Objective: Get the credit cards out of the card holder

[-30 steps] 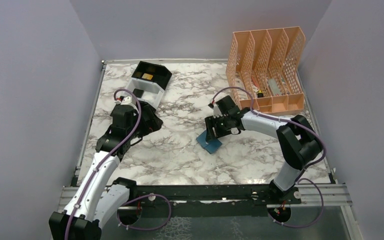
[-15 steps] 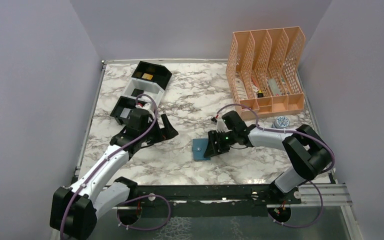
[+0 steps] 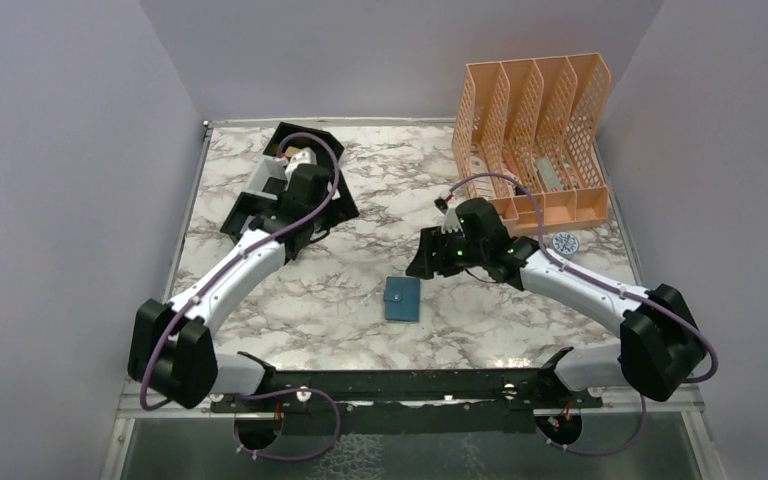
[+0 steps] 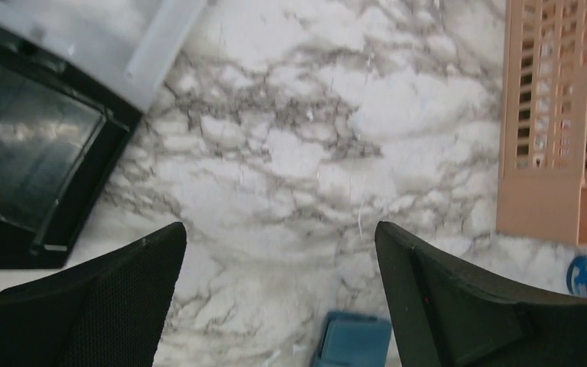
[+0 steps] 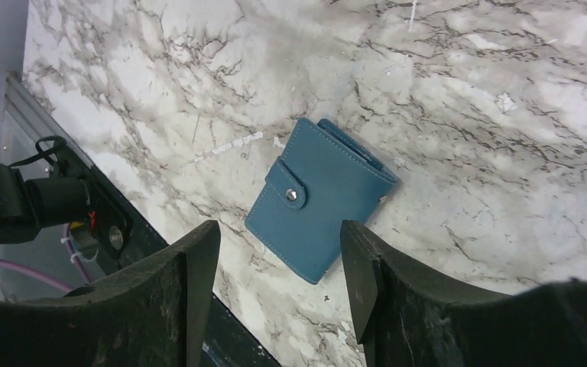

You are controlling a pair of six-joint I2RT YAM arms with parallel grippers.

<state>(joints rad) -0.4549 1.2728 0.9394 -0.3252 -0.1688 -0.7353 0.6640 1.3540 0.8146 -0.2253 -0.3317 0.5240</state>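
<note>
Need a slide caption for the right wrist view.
Snapped-shut card holder on marble table, seen between open fingers of right gripper.

counter [image 3: 360, 320]: white marble, grey veins | near middle: card holder [image 3: 401, 298] lying flat, folded shut, snap tab fastened | far left: black-and-white tray [image 3: 243, 215] | far right: orange mesh file rack [image 3: 535, 110]; small blue round disc [image 3: 565, 241] just beside its near corner

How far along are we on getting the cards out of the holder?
Done: unclear. The card holder lies snapped shut on the marble table, its contents hidden. In hand: nothing; the right gripper above it and the left gripper have open, empty jaws. Left: unsnap it and check inside.
</note>
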